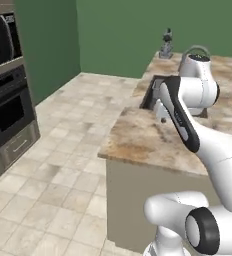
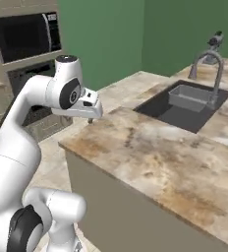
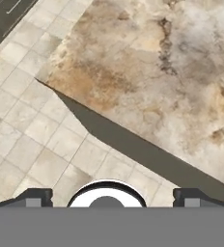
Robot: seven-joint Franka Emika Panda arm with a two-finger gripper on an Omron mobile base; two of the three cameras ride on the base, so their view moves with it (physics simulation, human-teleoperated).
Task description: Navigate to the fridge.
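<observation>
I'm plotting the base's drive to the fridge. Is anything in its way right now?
I cannot tell: these views take in the wall oven, the tiled floor and the marble island counter right ahead of the base. The gripper hangs over that counter's corner.

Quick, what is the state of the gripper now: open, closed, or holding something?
Gripper: open and holding nothing; in the hand view its two fingertips stand wide apart above the corner of the marble counter.
</observation>
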